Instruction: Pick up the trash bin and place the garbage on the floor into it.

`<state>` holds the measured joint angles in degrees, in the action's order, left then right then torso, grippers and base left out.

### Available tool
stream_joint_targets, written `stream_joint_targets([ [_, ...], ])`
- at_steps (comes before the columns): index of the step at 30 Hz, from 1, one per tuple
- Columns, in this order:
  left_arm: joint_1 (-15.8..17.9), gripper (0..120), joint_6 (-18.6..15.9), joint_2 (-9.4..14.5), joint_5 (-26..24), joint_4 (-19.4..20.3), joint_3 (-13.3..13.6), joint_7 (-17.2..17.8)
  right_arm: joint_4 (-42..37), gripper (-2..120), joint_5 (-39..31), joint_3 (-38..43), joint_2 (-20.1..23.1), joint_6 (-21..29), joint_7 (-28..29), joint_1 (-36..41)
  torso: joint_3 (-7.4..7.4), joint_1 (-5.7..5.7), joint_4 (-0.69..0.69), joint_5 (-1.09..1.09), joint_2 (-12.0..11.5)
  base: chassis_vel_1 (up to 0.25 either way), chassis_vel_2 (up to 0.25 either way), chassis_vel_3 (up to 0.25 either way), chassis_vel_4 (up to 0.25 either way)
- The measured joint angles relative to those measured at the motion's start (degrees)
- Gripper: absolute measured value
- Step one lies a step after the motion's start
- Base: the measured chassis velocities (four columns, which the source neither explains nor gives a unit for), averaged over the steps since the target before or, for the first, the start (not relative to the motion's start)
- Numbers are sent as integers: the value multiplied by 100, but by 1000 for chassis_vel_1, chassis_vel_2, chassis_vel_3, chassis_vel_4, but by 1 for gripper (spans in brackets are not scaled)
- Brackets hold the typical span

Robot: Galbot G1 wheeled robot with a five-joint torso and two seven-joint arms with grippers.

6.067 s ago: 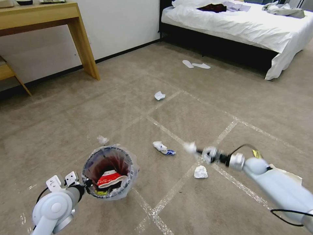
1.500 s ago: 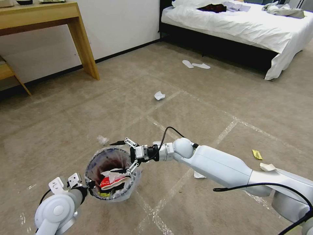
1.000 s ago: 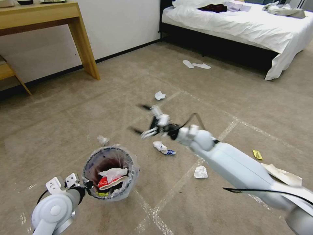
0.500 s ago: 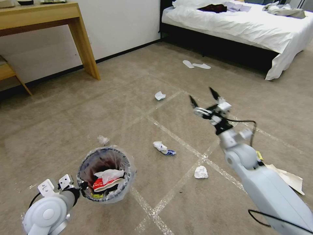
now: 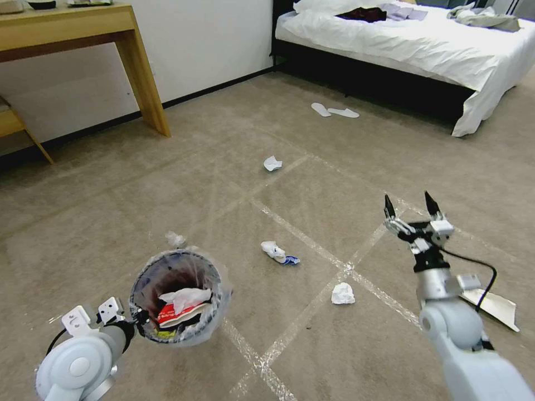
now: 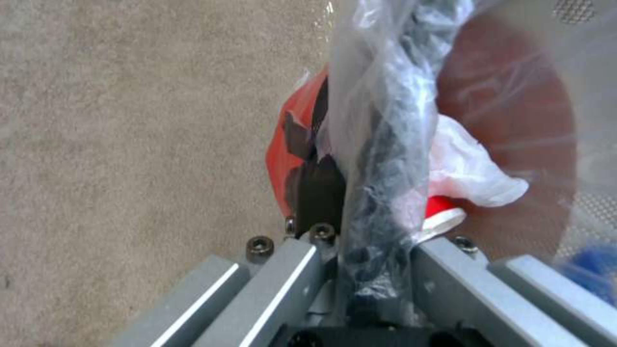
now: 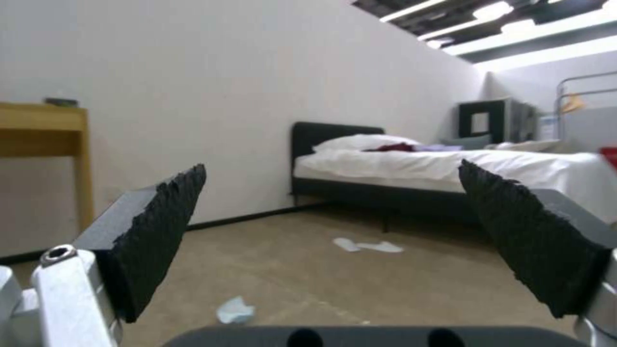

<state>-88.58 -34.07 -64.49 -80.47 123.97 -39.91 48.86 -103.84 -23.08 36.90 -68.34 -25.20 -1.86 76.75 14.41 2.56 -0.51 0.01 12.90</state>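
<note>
White wall point(image 5: 212, 39), wooden desk point(image 5: 72, 28), white-sheeted bed point(image 5: 412, 44), taped beige carpet point(image 5: 312, 167).

Left arm low at 7 o'clock of the head view, elbow bent, wrist pointing toward 2 o'clock; left gripper point(image 5: 136, 320) clamped tight on the trash bin point(image 5: 175, 295) rim. Right arm rises from 5 o'clock, forearm near upright, wrist straight; right gripper point(image 5: 409, 209) raised, fingers spread wide, empty, tips toward 12 o'clock.
</note>
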Motion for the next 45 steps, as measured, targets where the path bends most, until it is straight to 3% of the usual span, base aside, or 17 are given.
stream_joint_targets([
  [14,-34,0,-9,-64,22,76,11,27,-129,100,615,349,-742,-640,-173,612,1,0,0,-1,0,0,0,0,0],
  [24,-67,0,-4,-149,151,70,50,4,46,100,938,183,-898,-893,-273,678,1,1,0,0,0,0,0,0,0],
  [45,-133,0,26,-137,277,92,61,-50,272,100,1015,68,-967,-925,-309,543,1,1,0,0,-1,-7,5,6,-8],
])
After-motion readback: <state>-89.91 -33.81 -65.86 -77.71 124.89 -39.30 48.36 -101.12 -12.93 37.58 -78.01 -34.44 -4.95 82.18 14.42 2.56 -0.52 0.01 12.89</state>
